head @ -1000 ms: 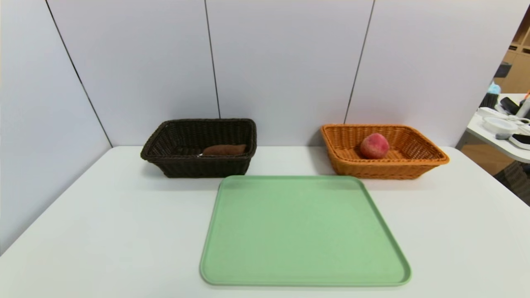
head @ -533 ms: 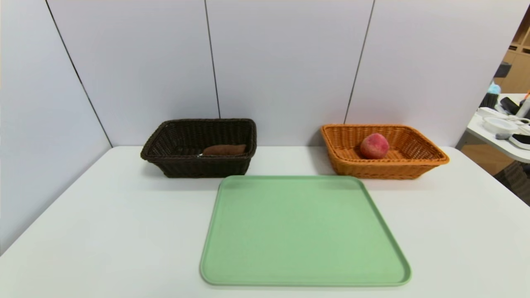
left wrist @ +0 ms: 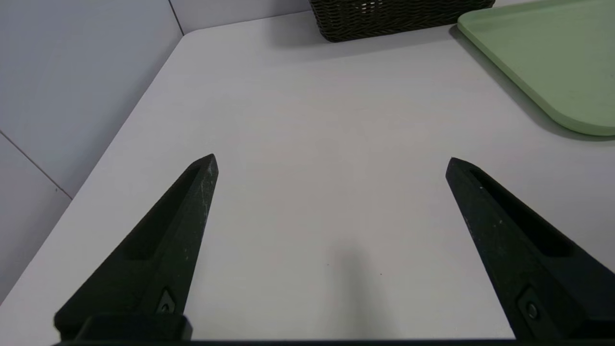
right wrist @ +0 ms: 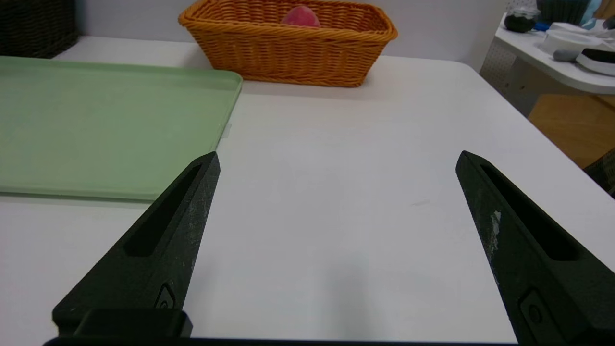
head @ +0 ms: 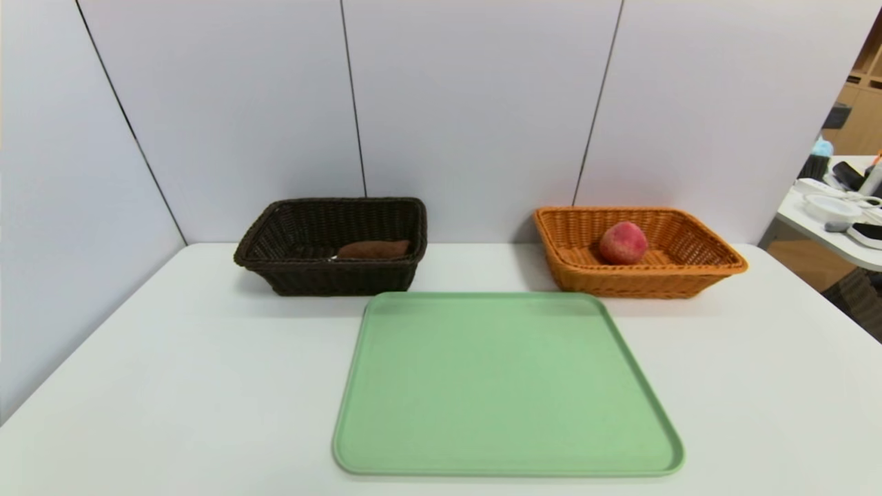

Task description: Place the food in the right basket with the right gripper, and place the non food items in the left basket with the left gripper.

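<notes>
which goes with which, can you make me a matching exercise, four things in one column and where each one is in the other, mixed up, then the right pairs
Column one
1. round pinkish-red fruit
2. long brown item
3. flat green rectangular tray
4. black left hand

Column two
A. open above the white table, left of the tray
B. inside the dark brown wicker basket
C. inside the orange wicker basket
D. on the table, in front of both baskets

Pairs: 1-C, 2-B, 3-D, 4-A
</notes>
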{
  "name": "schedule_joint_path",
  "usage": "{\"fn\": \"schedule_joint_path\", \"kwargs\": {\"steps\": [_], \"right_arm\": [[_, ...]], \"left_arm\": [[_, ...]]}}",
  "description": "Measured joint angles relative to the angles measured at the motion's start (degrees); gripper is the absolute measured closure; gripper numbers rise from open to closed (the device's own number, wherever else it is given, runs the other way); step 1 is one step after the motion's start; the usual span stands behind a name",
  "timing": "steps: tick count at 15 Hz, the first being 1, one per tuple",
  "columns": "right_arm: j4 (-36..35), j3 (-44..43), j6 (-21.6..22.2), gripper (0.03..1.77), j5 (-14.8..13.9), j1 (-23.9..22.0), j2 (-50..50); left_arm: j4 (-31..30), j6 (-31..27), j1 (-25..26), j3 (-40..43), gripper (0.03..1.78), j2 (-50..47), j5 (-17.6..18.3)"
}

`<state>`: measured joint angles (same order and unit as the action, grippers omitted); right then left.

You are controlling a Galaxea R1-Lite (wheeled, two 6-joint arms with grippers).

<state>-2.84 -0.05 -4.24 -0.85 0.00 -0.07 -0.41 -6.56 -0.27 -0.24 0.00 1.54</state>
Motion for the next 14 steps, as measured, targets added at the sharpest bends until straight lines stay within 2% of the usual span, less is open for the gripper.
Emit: {"fn": "schedule_joint_path", "kwargs": {"steps": [3, 14], "right_arm": [[3.5, 0.0, 1.4, 0.11, 0.4, 0.0, 0.0], [3.2, 0.0, 1.7, 0.11, 0.7, 0.0, 0.0]], "left_arm": [[0.1, 0.7, 0.0, 0.1, 0.12, 0.0, -0.2], [0.3, 0.8, 0.0, 0.1, 0.12, 0.0, -0.3]]}}
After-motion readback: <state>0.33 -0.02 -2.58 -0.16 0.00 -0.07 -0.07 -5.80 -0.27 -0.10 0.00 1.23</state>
